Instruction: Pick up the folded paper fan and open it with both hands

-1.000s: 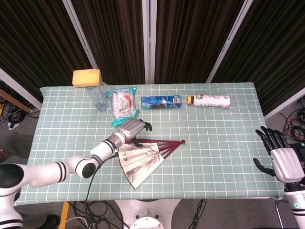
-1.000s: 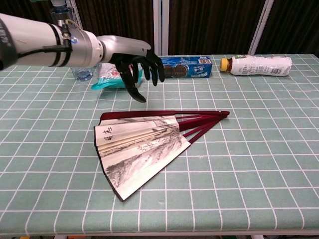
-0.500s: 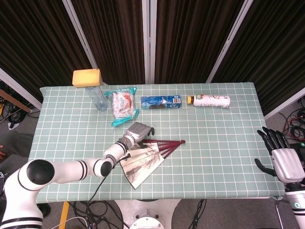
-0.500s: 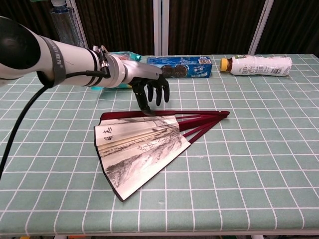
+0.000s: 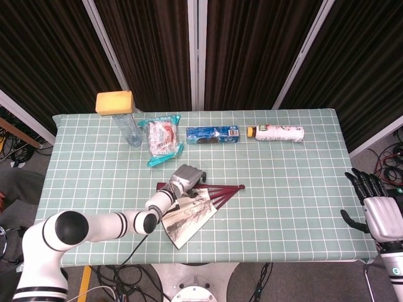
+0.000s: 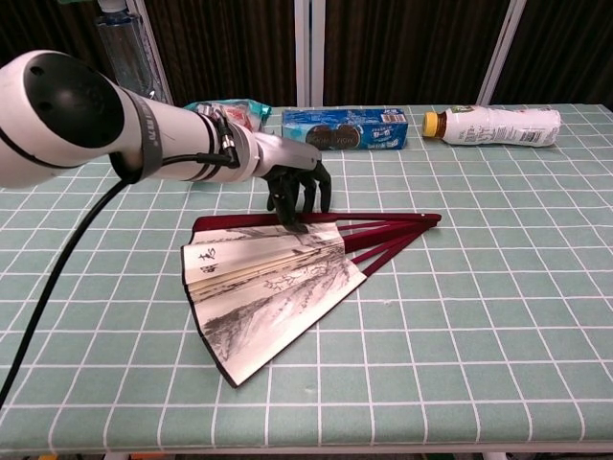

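The paper fan (image 5: 189, 212) (image 6: 273, 283) lies half spread on the green checked tablecloth, its dark red ribs pointing right towards the pivot (image 6: 436, 219). My left hand (image 5: 187, 176) (image 6: 297, 187) is above the fan's upper edge with its dark fingers (image 6: 305, 203) pointing down and slightly apart. The tips reach the top red rib; I cannot tell whether they press on it. The hand holds nothing. My right hand (image 5: 380, 211) hangs off the table's right edge with fingers spread and empty, seen only in the head view.
Along the back stand a clear bottle (image 5: 129, 129) with a yellow sponge (image 5: 114, 102) on top, a snack packet (image 5: 162, 137) (image 6: 225, 113), a blue cookie pack (image 5: 213, 134) (image 6: 354, 127) and a white bottle on its side (image 5: 280, 133) (image 6: 498, 125).
My left hand has come down and forward from above the table to the fan's upper rib. The fan has not moved. My right hand has drifted slightly lower.
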Controlling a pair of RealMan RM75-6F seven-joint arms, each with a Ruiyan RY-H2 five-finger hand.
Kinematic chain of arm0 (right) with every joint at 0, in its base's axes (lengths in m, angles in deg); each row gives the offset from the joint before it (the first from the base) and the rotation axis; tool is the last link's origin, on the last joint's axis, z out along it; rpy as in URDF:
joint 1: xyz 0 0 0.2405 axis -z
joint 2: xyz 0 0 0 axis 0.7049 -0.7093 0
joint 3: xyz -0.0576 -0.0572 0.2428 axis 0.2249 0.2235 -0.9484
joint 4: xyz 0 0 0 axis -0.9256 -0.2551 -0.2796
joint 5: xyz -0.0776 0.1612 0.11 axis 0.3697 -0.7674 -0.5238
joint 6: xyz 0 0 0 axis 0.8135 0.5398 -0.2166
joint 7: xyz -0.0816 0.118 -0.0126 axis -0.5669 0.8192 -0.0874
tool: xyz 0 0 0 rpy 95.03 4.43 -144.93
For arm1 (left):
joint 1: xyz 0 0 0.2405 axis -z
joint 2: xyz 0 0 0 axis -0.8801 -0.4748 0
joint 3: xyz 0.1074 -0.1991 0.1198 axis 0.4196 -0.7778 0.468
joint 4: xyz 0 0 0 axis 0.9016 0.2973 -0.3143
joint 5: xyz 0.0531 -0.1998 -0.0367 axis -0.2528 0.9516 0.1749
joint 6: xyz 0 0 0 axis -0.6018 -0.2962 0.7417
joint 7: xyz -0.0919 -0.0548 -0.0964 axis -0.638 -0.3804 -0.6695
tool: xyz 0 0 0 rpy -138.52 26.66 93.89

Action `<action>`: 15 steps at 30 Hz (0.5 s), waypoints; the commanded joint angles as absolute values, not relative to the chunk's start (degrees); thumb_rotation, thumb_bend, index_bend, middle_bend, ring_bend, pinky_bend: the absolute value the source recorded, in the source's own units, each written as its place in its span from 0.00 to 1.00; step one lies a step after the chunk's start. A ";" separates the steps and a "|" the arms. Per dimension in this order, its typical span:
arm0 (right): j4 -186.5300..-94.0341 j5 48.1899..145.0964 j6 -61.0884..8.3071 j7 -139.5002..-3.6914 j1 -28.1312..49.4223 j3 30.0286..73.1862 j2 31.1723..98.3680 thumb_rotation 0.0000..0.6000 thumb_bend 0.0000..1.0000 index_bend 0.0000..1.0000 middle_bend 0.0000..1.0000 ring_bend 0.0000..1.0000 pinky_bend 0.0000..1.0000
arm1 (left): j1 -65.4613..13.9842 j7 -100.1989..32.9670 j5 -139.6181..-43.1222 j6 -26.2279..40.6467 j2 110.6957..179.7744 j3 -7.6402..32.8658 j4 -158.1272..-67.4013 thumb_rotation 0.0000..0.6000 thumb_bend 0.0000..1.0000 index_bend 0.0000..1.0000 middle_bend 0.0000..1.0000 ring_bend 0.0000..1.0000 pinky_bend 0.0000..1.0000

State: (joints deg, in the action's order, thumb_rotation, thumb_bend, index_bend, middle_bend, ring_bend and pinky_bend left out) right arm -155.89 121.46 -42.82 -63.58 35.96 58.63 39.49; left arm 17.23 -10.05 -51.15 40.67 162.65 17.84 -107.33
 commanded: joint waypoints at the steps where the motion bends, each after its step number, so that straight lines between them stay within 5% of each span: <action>1: -155.76 121.26 -42.73 -63.49 35.99 58.60 39.53 1.00 0.22 0.00 0.00 0.00 0.00 | 17.25 -10.02 -51.69 40.09 163.22 18.03 -106.91 1.00 0.32 0.34 0.41 0.41 0.48; 8: -155.52 120.75 -42.50 -63.34 36.06 58.54 39.68 1.00 0.22 0.00 0.00 0.00 0.00 | 16.97 -10.08 -52.35 39.95 164.46 18.51 -105.60 1.00 0.33 0.39 0.44 0.45 0.52; 15: -155.67 120.68 -42.68 -63.41 36.16 58.46 39.73 1.00 0.22 0.00 0.00 0.00 0.00 | 15.81 -10.75 -55.06 38.69 164.46 18.07 -105.71 1.00 0.33 0.55 0.60 0.61 0.66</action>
